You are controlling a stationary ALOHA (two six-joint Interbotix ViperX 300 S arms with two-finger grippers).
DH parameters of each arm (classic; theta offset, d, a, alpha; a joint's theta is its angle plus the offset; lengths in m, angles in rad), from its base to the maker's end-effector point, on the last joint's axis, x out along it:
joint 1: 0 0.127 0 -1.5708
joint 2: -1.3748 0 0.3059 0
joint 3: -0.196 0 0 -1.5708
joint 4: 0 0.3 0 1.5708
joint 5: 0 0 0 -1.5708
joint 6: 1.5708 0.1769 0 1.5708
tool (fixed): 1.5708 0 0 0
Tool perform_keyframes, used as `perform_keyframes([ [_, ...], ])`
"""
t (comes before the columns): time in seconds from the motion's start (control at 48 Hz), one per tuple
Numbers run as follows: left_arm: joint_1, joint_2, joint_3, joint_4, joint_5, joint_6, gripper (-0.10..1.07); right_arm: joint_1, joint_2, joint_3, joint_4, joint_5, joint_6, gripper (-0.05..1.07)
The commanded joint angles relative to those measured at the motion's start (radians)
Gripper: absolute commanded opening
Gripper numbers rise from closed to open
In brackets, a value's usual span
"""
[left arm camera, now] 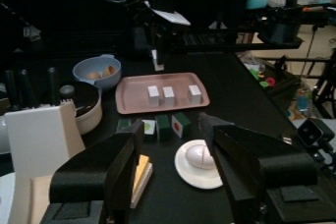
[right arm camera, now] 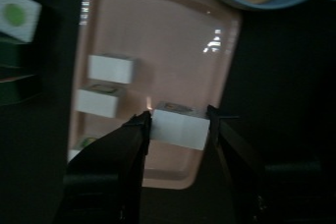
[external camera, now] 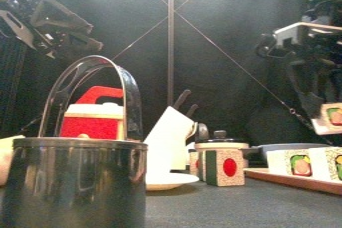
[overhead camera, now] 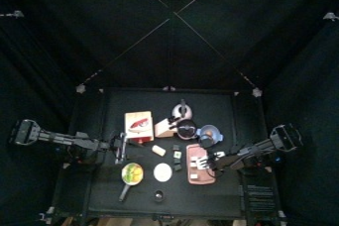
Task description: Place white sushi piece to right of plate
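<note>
Observed right gripper (right arm camera: 180, 122) poised above pink rectangular tray (right arm camera: 197, 51), jaws seemingly clenched on white block-shaped sushi piece (right arm camera: 183, 127), three further white pieces (right arm camera: 110, 68) lying on tray; left gripper (left arm camera: 178, 169) released, hovering near round white plate (left arm camera: 199, 164).

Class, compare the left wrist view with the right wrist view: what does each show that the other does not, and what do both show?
Only the left wrist view shows the white plate, the knife block, the left gripper with jaws open, and the right arm above the tray. Only the right wrist view shows the right gripper closing round a white sushi piece. Both show the pink tray with sushi pieces and a blue bowl.
</note>
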Motion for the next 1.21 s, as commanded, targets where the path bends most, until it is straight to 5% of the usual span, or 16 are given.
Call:
perform_keyframes([
  [0.0, -0.003, 0.002, -0.009, -0.002, -0.005, 0.002, 0.86, 0.012, -0.086, 0.08, -0.017, -0.006, 0.071, 0.72],
  [0.125, -0.003, 0.006, -0.008, -0.012, -0.005, 0.002, 0.86, 0.009, -0.146, 0.204, -0.063, -0.101, 0.109, 0.73],
  [0.375, -0.003, 0.009, -0.005, -0.028, -0.005, 0.003, 0.86, -0.021, -0.138, 0.278, -0.14, -0.216, 0.11, 0.75],
  [0.667, -0.003, 0.009, -0.005, -0.028, -0.005, 0.003, 0.86, -0.038, -0.109, 0.279, -0.153, -0.247, 0.109, 0.98],
  [1.188, -0.003, 0.009, -0.002, -0.028, -0.005, 0.002, 0.86, -0.051, -0.107, 0.255, -0.153, -0.255, 0.08, 0.99],
])
